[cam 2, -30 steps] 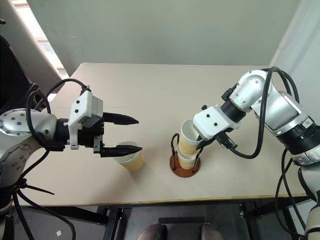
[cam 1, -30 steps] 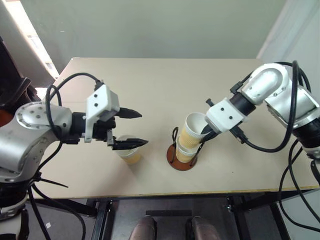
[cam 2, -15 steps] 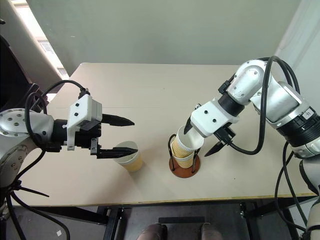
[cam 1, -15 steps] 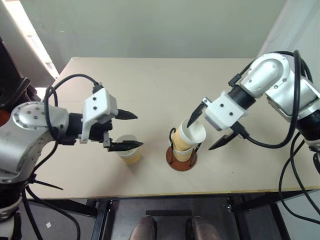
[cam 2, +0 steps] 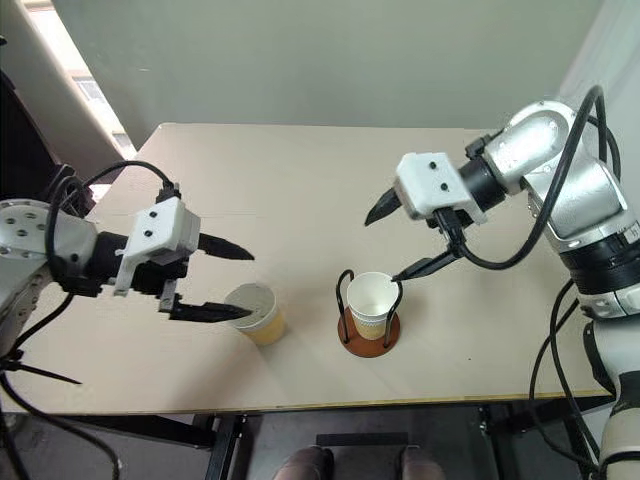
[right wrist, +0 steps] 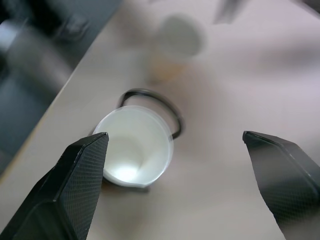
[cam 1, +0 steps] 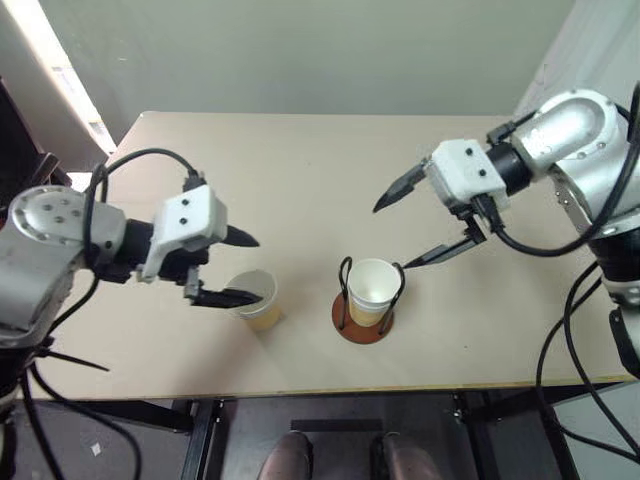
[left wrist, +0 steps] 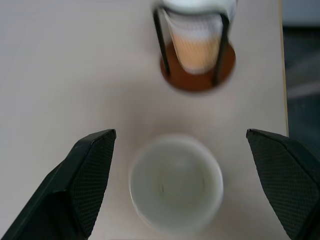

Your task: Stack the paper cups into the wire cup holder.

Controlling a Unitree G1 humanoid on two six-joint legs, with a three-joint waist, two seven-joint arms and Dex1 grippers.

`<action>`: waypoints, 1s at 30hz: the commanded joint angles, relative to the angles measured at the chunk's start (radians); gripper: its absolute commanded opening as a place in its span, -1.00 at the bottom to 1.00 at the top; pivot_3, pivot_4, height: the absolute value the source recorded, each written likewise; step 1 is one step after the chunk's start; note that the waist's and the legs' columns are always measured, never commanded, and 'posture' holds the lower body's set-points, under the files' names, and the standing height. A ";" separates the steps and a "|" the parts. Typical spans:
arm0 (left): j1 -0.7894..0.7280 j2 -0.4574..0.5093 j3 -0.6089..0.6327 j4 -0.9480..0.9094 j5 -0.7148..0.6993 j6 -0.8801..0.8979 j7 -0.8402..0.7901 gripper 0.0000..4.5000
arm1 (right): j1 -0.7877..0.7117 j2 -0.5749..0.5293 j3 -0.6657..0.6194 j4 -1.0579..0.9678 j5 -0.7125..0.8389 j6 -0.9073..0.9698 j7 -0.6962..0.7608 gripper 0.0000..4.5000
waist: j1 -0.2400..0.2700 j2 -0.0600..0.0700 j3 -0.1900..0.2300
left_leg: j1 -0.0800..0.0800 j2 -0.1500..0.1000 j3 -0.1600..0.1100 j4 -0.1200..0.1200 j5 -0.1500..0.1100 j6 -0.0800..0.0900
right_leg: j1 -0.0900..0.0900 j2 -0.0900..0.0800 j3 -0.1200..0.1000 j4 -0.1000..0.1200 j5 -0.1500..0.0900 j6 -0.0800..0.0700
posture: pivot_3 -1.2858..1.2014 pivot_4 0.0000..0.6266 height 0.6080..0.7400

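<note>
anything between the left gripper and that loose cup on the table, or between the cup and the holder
Nothing visible. The left gripper is open with its fingers still above and short of the loose paper cup. Between that cup and the wire cup holder, which has cups nested in it, lies only bare table. The right gripper is open above the holder.

beige table (cam 1: 300, 170) — grey wall (cam 1: 300, 50), bright window (cam 1: 60, 70)

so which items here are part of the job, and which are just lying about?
Job:
- stacked cups sitting in the wire cup holder
- loose paper cup on the table, below and ahead of the open left gripper
- right gripper, open above the holder

Lying about:
- nothing besides the table
</note>
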 commanded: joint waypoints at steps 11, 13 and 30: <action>-0.031 -0.111 -0.203 0.107 0.308 -0.201 0.011 1.00 | 0.323 -0.080 -0.277 -0.428 0.252 0.431 -0.192 0.98 | 0.000 -0.001 0.000 | -0.001 0.001 0.000 0.002 0.001 -0.001 | 0.000 0.000 -0.001 0.000 0.001 0.005 | 0.03 -0.52 1.00; -0.031 -0.132 -0.211 0.128 0.331 -0.219 0.015 1.00 | 0.332 -0.062 -0.285 -0.448 0.257 0.458 -0.242 0.98 | -0.001 -0.001 0.000 | 0.000 0.001 -0.001 0.001 0.002 -0.002 | 0.000 0.000 -0.001 0.001 0.001 0.005 | 0.03 -0.52 1.00; -0.100 -0.155 -0.171 0.200 0.309 -0.303 -0.112 -0.98 | 0.407 -0.164 -0.363 -0.474 0.275 0.482 -0.266 1.00 | 0.004 -0.001 0.000 | -0.002 0.001 -0.001 0.003 0.004 -0.001 | 0.000 0.001 -0.001 0.001 0.003 0.009 | 0.03 -0.52 1.00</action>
